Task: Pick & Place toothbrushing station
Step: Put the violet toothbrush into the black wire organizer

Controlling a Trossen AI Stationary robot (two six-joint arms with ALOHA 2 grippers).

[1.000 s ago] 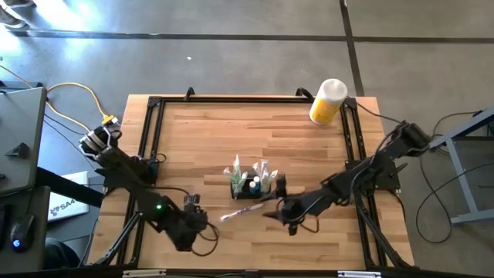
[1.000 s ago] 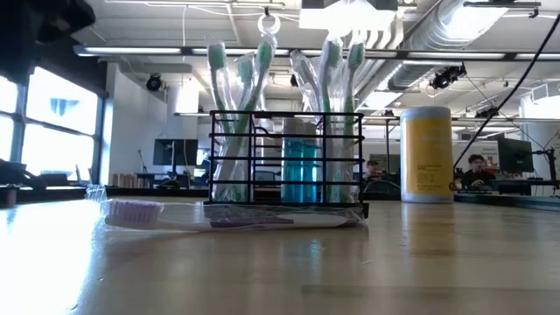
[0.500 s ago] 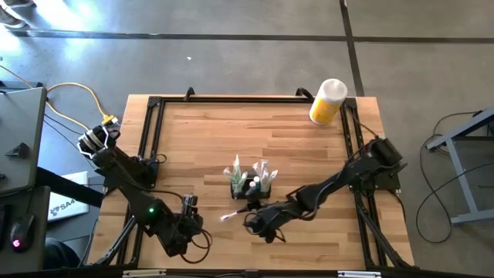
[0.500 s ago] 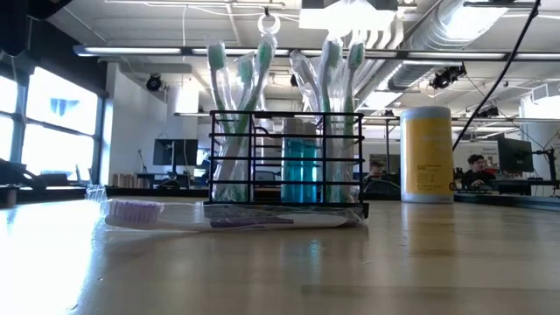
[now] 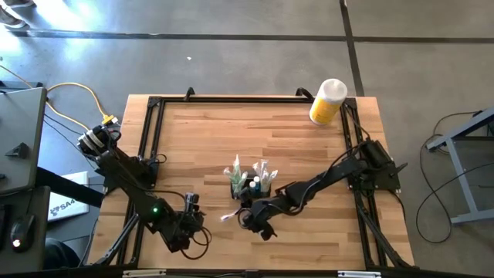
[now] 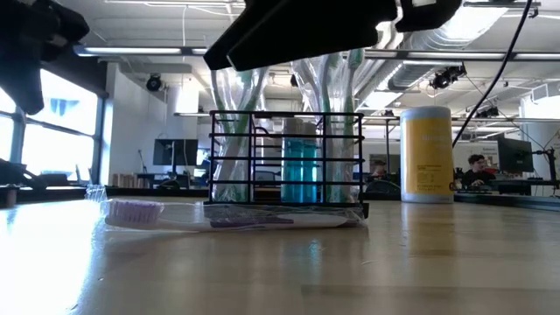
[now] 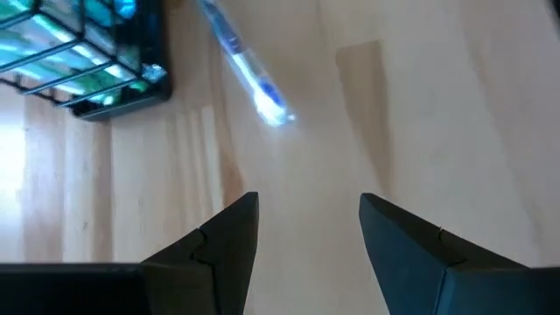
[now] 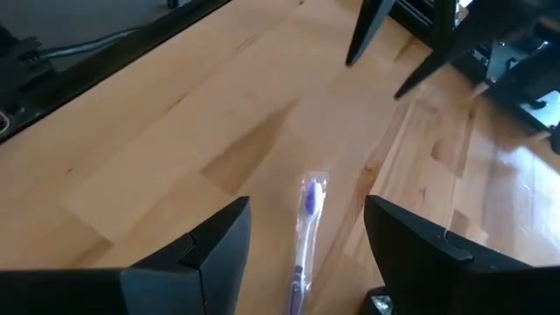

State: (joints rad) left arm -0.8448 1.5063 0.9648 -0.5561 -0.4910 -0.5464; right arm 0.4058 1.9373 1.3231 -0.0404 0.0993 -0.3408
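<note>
The toothbrushing station (image 5: 251, 185), a black wire box with wrapped toothbrushes and blue tubes standing in it, rests on its base at the table's middle (image 6: 287, 157). A wrapped purple toothbrush (image 8: 306, 223) lies flat on the wood in front of it (image 6: 219, 215). My right gripper (image 5: 247, 220) hovers open over this toothbrush, fingers on either side of it without touching (image 8: 306, 254). My left gripper (image 5: 191, 205) stands open near the table's front left, pointing down toward the toothbrush's head (image 7: 262, 87) and the station's corner (image 7: 114, 83).
A yellow bottle with a white cap (image 5: 327, 101) stands at the far right corner of the table (image 6: 426, 153). A black frame (image 5: 154, 131) runs around the tabletop. Bare wood lies on the far and left sides of the station.
My right gripper has swept from right of the station toward the table's left and near edge and sunk, tipping further down, until it hangs over the lying toothbrush; its arm now shows at the top of the low view. The station and the toothbrush have stayed put.
</note>
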